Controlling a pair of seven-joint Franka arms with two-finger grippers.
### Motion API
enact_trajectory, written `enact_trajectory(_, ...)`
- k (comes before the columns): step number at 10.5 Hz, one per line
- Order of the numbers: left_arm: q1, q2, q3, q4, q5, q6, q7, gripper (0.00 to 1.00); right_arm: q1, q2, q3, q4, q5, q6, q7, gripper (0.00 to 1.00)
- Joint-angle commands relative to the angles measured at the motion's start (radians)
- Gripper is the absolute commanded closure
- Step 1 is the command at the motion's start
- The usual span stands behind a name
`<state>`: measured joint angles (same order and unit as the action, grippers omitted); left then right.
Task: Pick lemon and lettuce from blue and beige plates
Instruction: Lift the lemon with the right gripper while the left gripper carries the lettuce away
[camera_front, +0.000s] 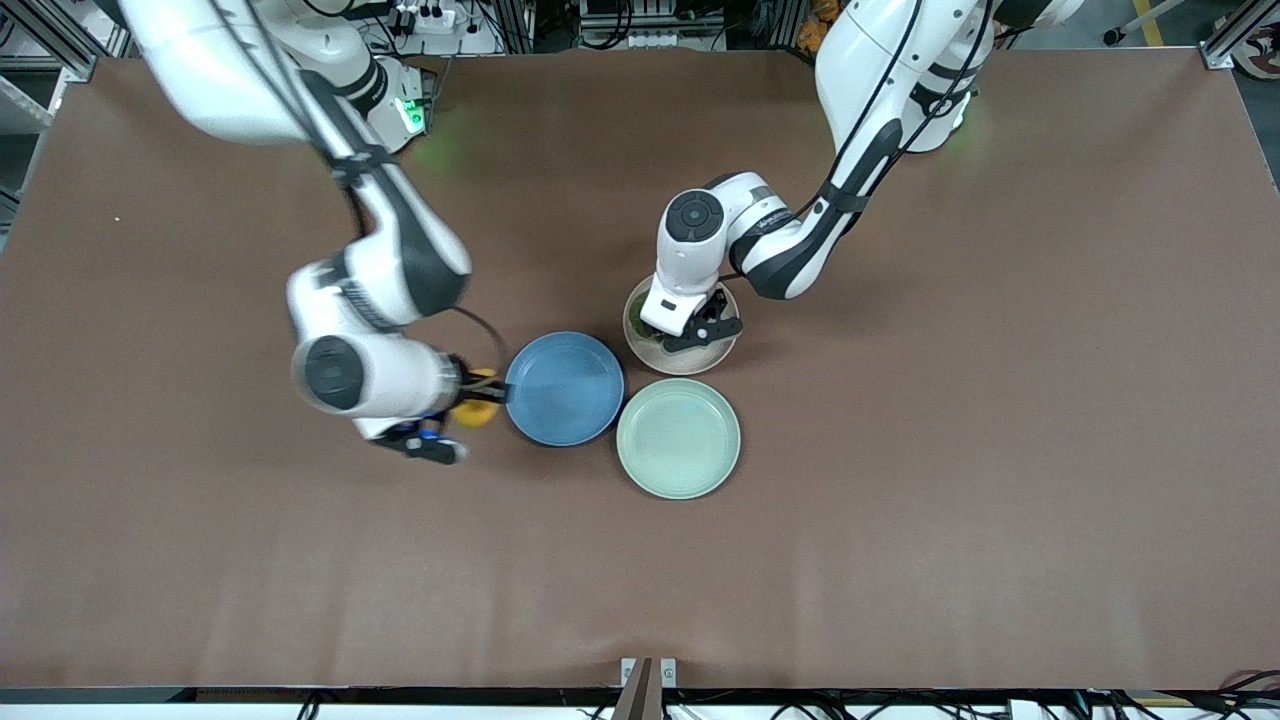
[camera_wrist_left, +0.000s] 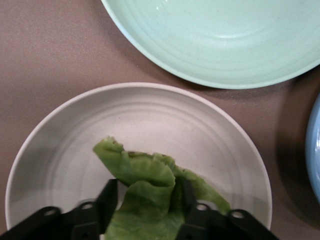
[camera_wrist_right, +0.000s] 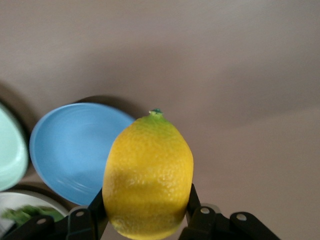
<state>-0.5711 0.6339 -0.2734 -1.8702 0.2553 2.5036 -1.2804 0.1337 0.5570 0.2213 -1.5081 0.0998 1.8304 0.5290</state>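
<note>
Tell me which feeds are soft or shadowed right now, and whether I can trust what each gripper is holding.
Right wrist view: the lemon is sharp between the right gripper fingers; the blue plate and table are soft. Left wrist view: evenly lit and sharp, the left gripper closing on the lettuce over the beige plate. Front view: the right arm looks slightly smeared; soft shadows beside both arms.

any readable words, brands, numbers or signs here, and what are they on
None can be read.
Small dark lettering on the left arm's white forearm casing: too small to read.
Blue round plate, beige round plate, mint-green round plate, yellow oval lemon: no text.
</note>
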Motion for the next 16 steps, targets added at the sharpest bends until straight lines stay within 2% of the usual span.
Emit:
enact_trajectory(1, -0.006, 0.016, 0.003, 0.017, 0.033, 0.006, -0.042, 0.8, -0.136, -0.08, 0.01, -0.065, -0.009, -0.049, -0.201, 1.0)
enact_trajectory(2, -0.001, 0.01, 0.003, 0.017, 0.033, 0.005, -0.043, 0.96, -0.191, -0.086, 0.003, -0.092, -0.009, -0.042, -0.283, 1.0)
enact_trajectory(3, 0.002, 0.007, 0.002, 0.017, 0.033, 0.005, -0.043, 1.0, -0.227, -0.086, -0.006, -0.104, -0.009, -0.039, -0.367, 1.0)
enact_trajectory(6, 0.01, -0.04, 0.0, 0.028, 0.018, -0.027, -0.046, 1.0, -0.236, -0.085, -0.088, -0.19, -0.008, 0.054, -0.536, 1.0)
enact_trajectory(9, 0.039, -0.201, 0.0, 0.042, -0.001, -0.222, -0.053, 1.0, -0.261, -0.097, -0.106, -0.3, 0.0, 0.16, -0.667, 1.0)
enact_trajectory(12, 0.163, -0.301, -0.003, 0.075, -0.005, -0.305, 0.042, 1.0, -0.282, -0.112, -0.117, -0.365, 0.005, 0.24, -0.755, 1.0)
enact_trajectory(14, 0.273, -0.307, -0.001, 0.141, -0.036, -0.397, 0.247, 1.0, -0.281, -0.111, -0.117, -0.369, 0.005, 0.248, -0.755, 1.0)
enact_trajectory(16, 0.411, -0.306, -0.001, 0.155, -0.073, -0.414, 0.48, 1.0, -0.282, -0.108, -0.117, -0.373, 0.005, 0.253, -0.758, 1.0)
